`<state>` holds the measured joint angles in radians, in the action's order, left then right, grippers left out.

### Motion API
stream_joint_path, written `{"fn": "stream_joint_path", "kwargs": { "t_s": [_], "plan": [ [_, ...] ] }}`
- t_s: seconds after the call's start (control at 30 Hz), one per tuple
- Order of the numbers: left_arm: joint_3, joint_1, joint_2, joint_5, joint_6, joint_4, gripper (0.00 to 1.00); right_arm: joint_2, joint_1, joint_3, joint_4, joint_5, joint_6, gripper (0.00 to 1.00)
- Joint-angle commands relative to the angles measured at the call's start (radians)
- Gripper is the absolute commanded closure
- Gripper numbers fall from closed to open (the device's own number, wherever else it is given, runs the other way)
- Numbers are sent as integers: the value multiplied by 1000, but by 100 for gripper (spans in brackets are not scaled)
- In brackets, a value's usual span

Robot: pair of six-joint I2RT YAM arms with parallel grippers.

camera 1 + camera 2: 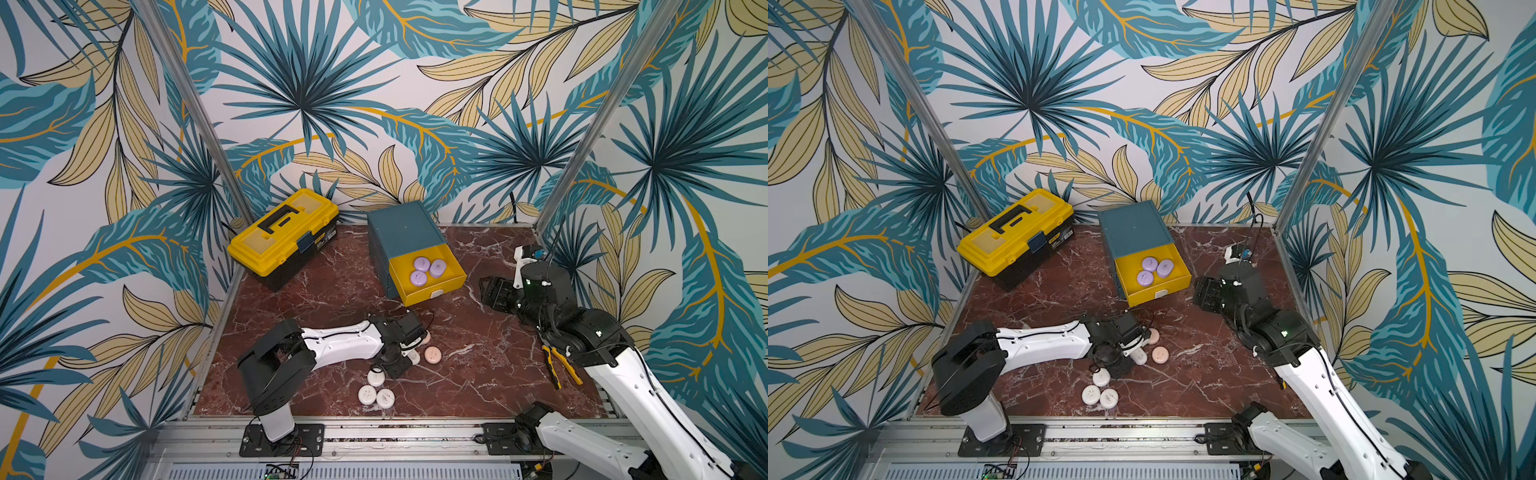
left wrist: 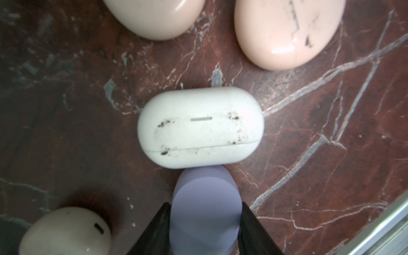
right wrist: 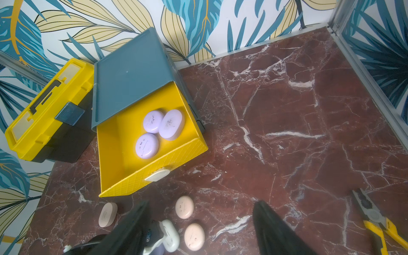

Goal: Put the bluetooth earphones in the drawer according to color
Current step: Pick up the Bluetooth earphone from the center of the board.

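Note:
The teal chest [image 1: 401, 232] stands at the back with its yellow top drawer [image 1: 432, 286] pulled out. Three lilac earphone cases [image 1: 422, 264] lie in it, also seen in the right wrist view [image 3: 152, 121]. My left gripper [image 2: 205, 204] is low over the table, both fingers pressed against a lilac case [image 2: 205, 218]. That case touches a white case [image 2: 200, 128] lying ahead of it. Two pink cases [image 1: 433, 355] [image 2: 154, 15] lie beyond, and three white ones [image 1: 376, 377] nearer the front. My right gripper [image 1: 492, 293] hovers open and empty to the right of the drawer.
A yellow toolbox [image 1: 282, 237] with a black handle sits at the back left, beside the chest. Yellow-handled pliers [image 1: 561, 365] lie near the right edge under my right arm. An aluminium rail [image 1: 374, 432] runs along the front edge.

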<state>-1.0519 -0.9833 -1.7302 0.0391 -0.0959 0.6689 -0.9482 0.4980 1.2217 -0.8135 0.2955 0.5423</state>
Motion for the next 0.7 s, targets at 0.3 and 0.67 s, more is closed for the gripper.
{"fn": "stream_joint_path", "kwargs": {
  "t_s": [0.3, 0.67],
  "plan": [
    [-8, 6, 111, -19, -21, 39, 64, 2, -5, -11, -12, 6, -12, 22],
    [-73, -35, 496, -98, -84, 307, 63, 14, -4, -11, -6, -3, -10, 22]
  ]
}}
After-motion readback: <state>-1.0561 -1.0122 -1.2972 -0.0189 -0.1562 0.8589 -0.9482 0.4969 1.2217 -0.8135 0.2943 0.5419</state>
